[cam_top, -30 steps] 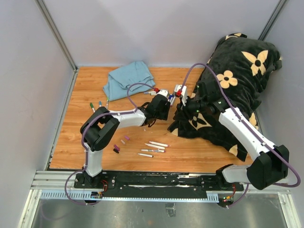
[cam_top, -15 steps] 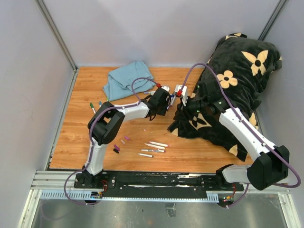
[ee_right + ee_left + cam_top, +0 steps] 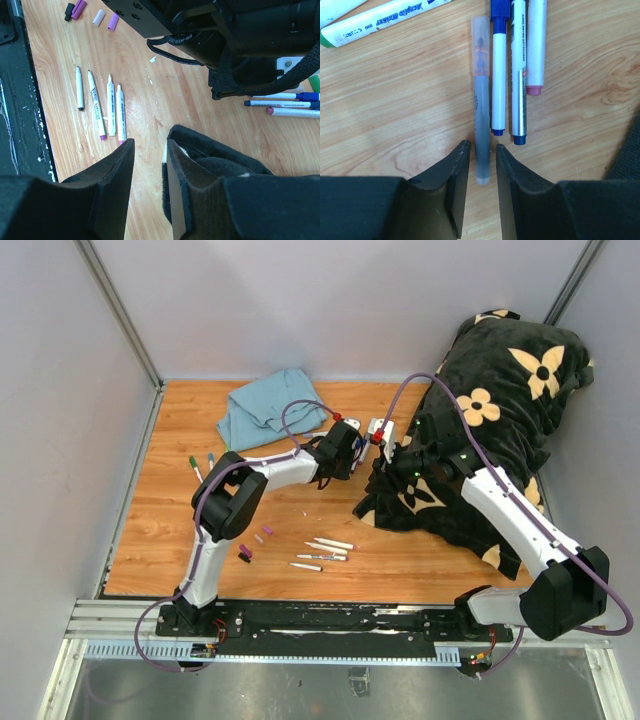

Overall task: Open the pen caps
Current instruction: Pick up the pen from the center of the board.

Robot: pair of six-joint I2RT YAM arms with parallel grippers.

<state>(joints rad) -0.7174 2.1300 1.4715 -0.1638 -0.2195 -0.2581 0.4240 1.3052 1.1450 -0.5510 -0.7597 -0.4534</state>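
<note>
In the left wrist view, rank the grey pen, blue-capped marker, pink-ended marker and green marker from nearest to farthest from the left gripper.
1. grey pen, between the fingers of the left gripper
2. blue-capped marker, just right of it
3. pink-ended marker, farther right
4. green marker, top left corner

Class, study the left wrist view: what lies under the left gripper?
The end of a translucent grey pen lies on the wooden table, between the open jaws of the left gripper. Whatever sits directly beneath the black fingers themselves is covered.
</note>
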